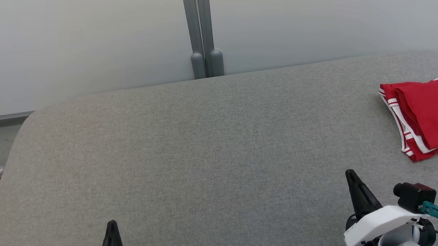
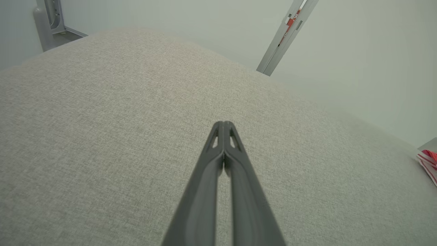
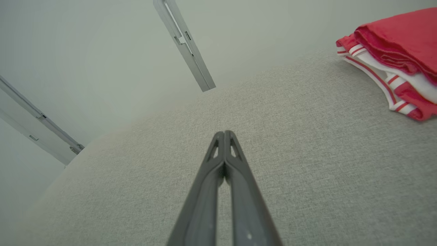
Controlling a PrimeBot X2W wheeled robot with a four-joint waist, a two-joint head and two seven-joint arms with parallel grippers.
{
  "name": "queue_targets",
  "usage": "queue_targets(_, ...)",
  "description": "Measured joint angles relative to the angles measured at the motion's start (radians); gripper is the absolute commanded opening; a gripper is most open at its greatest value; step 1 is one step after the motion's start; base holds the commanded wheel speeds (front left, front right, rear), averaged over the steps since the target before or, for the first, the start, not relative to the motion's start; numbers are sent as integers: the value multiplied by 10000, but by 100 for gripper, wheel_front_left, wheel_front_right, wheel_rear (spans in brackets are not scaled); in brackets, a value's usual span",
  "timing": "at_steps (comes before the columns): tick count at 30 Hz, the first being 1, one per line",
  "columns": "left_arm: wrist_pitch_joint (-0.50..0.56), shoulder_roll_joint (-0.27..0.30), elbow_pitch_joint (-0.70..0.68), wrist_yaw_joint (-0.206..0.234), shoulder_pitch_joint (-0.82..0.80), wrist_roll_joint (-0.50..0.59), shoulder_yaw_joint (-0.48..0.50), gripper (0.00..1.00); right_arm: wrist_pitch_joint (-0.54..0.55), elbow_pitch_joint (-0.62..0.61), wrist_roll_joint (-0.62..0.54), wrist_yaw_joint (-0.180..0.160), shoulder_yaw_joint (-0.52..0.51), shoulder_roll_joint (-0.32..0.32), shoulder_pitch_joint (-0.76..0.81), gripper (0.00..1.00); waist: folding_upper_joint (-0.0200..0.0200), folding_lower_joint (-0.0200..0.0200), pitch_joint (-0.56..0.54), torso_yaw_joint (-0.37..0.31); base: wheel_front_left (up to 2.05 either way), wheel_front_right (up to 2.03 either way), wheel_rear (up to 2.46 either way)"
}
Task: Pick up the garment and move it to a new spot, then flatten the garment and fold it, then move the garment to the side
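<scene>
- Left gripper (image 1: 112, 225): fingers pressed together with nothing between them, pointing across the grey padded table (image 1: 205, 147).
- Grey post (image 1: 202, 30): stands behind the table's far edge, ahead of both grippers and between them.
- Right gripper (image 1: 351, 175): fingers pressed together, empty.
- Red garment (image 1: 433, 114) with white stripes: lies on the table ahead and right of the right gripper, well apart from it. It looks folded, though the frame edge cuts it off.
</scene>
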Motion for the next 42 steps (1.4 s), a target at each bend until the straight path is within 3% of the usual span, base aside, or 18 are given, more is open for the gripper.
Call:
queue_targets(19, 782, -4, -121, -412, -422, -2792, 527, 0, 759, -163, 2953, -2, -443, -27, -157, 0, 0, 0, 115, -4, 0, 0, 0)
queue_targets(42, 1534, -4, -255, -796, -807, -5392, 1035, 0, 1499, -318, 5779, -8, -901, -40, -355, 0, 0, 0, 252, -9, 0, 0, 0)
